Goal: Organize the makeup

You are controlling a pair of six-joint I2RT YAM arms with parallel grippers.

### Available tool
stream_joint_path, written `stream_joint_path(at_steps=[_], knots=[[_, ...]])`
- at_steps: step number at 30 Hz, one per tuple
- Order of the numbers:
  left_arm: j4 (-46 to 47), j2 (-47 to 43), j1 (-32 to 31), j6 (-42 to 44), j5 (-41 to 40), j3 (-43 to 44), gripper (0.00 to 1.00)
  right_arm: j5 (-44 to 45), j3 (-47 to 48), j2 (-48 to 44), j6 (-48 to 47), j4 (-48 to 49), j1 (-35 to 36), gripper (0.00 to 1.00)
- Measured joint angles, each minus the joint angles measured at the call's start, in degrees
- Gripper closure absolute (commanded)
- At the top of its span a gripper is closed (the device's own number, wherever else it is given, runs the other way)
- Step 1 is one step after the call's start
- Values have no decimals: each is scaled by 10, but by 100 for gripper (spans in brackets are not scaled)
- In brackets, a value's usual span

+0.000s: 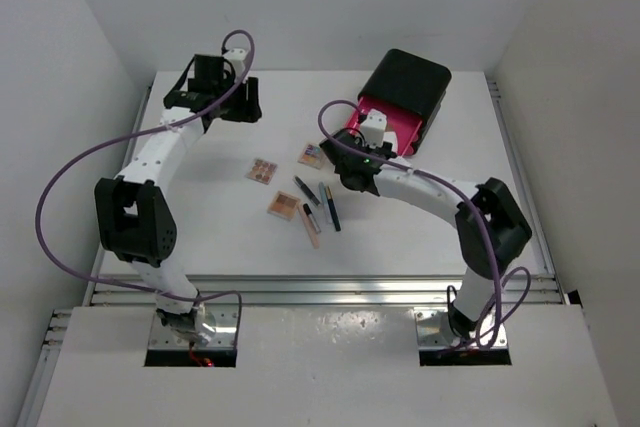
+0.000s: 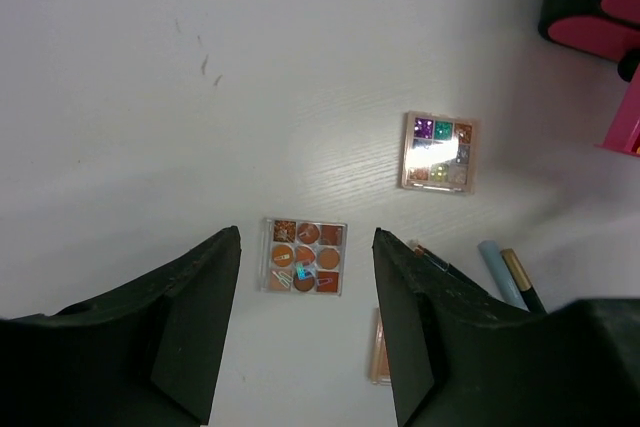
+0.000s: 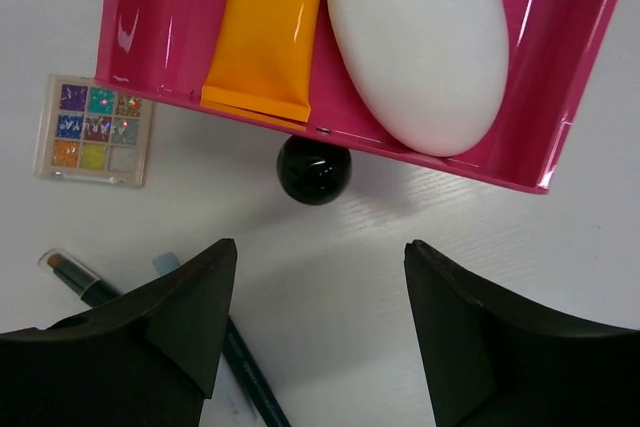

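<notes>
Left fingers [image 2: 190, 327] hang spread and empty, aimed at the orange palette [image 2: 305, 256] on the bench [image 2: 150, 97]; right fingers [image 3: 170, 327], also spread and empty, face the drawer [image 3: 150, 27] holding the puff [image 3: 420, 47]. The palette looks light, stiff, perhaps slick: pinch its opposite edges.

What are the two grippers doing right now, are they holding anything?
Left gripper: open, holding nothing, not touching the orange eyeshadow palette.
Right gripper: open, holding nothing, facing the black knob of the pink drawer.
</notes>
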Motion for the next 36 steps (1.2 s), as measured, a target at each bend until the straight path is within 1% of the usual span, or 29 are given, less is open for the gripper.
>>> stream_joint_path(at_steps=[3, 10, 15, 21, 24, 25, 26, 28, 29, 33, 34, 36], knots=[[10, 0, 16, -7, 12, 0, 39, 12, 25, 29, 13, -4, -2, 37], [23, -1, 33, -18, 38, -5, 39, 46, 82, 68, 56, -26, -7, 39], [23, -1, 34, -24, 53, -10, 39, 48, 97, 87, 86, -59, -18, 39], [23, -1, 42, -30, 60, -10, 39, 51, 99, 98, 92, -74, -29, 39], [25, -1, 44, -30, 64, -12, 39, 50, 99, 101, 92, -73, -34, 44], [25, -1, 45, -30, 66, -12, 39, 48, 99, 102, 92, -71, -36, 46], [26, -1, 46, -30, 66, -13, 39, 45, 99, 103, 92, -70, -38, 53], [28, -1, 47, -31, 68, -15, 39, 41, 99, 103, 89, -64, -40, 61], [28, -1, 47, -32, 68, -16, 39, 39, 99, 103, 87, -59, -40, 69], [28, -1, 47, -35, 71, -17, 39, 38, 97, 103, 71, -43, -40, 83], [28, -1, 47, -37, 72, -17, 39, 40, 96, 103, 67, -39, -40, 88], [28, -1, 48, -38, 73, -18, 39, 42, 94, 103, 56, -31, -40, 94]])
